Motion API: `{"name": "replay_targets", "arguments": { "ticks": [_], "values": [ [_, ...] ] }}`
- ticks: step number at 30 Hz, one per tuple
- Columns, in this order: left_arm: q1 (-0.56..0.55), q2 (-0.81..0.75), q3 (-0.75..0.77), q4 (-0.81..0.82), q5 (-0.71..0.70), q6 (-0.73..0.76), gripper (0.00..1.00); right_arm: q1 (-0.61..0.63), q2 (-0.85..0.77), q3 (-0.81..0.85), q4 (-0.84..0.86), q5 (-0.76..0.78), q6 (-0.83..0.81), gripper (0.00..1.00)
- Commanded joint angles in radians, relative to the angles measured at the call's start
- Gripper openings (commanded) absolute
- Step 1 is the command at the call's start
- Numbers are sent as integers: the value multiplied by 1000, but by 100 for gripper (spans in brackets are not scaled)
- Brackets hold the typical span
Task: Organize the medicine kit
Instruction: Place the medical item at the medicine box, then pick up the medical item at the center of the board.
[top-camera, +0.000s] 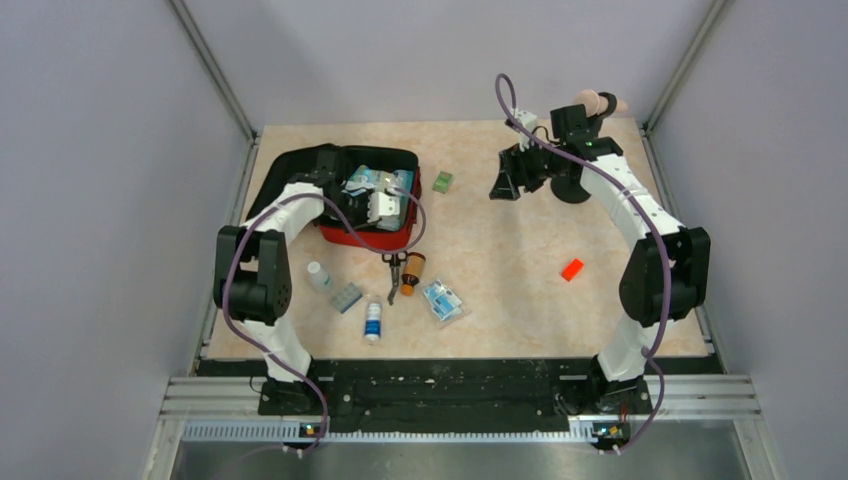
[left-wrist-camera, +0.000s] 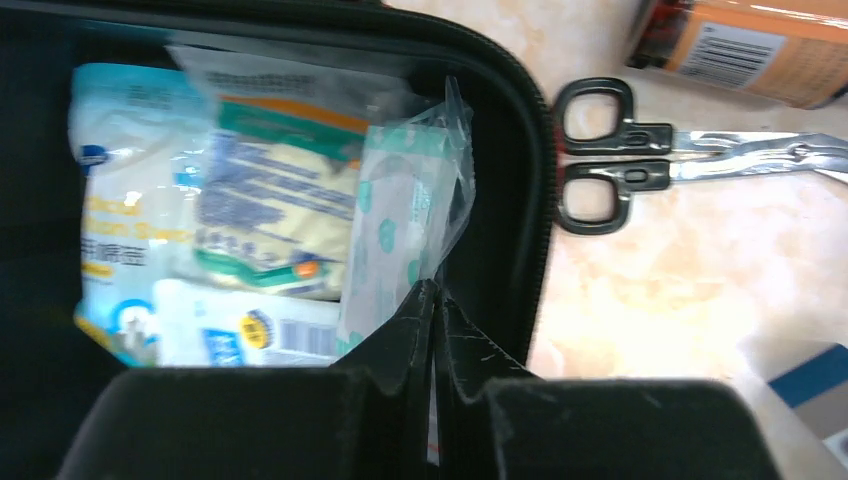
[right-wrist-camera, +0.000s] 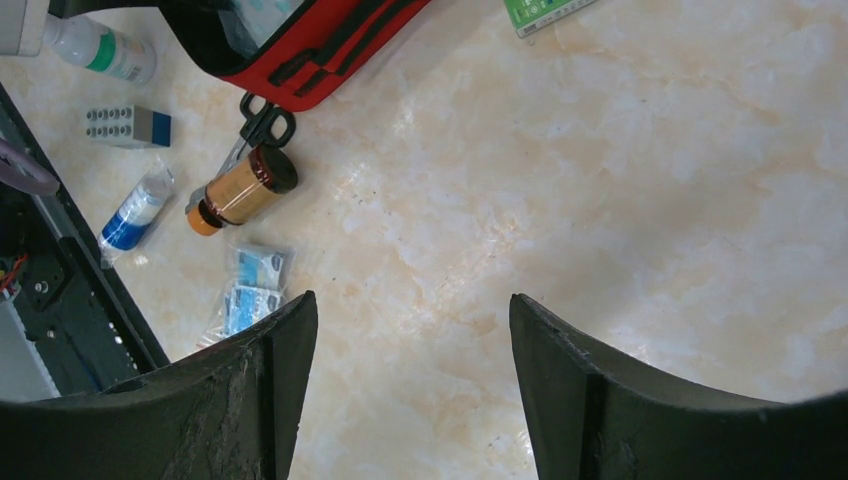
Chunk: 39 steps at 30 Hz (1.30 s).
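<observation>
The left gripper (left-wrist-camera: 435, 290), jaws pressed together, is reaching into the open red medicine kit (left-wrist-camera: 525, 200) lying at the table's (right-wrist-camera: 650, 150) far left, tips touching a clear packet (left-wrist-camera: 400, 200). The right gripper (right-wrist-camera: 412, 310) is hovering wide open. Scissors (left-wrist-camera: 600, 150) are lying just beside the kit.

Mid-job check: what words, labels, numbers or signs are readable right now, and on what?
Nothing reads clearly in any view.
yellow packet in the medicine kit: print blurred.
clear packet: teal pattern, no legible words.
white packet: barcode, digits illegible.
orange bottle: label and barcode, blurred.
green box: too small.
</observation>
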Motion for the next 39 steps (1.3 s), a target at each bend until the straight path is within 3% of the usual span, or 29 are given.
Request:
{"name": "replay_targets", "arguments": {
  "ticks": [1, 15, 21, 26, 28, 34, 39],
  "values": [
    [-2, -37, -13, -82, 23, 25, 12, 7, -53, 1, 22, -6, -4, 69],
    [13, -51, 70, -203, 92, -51, 39, 8, -48, -11, 22, -9, -2, 70],
    [20, -28, 181, -303, 153, -81, 45, 7, -55, -21, 22, -6, -4, 70],
    [19, -56, 200, -262, 200, -161, 48, 7, -58, -25, 22, -9, -4, 70],
    [11, -85, 190, -191, 210, -270, 48, 7, -62, -27, 22, -11, -2, 70],
    [-38, -276, -15, 249, 171, -898, 50, 7, -71, -51, 35, -21, 4, 70],
    [-142, -410, -240, 431, -43, -1068, 50, 11, -69, -66, 69, -32, 28, 70]
  ]
}}
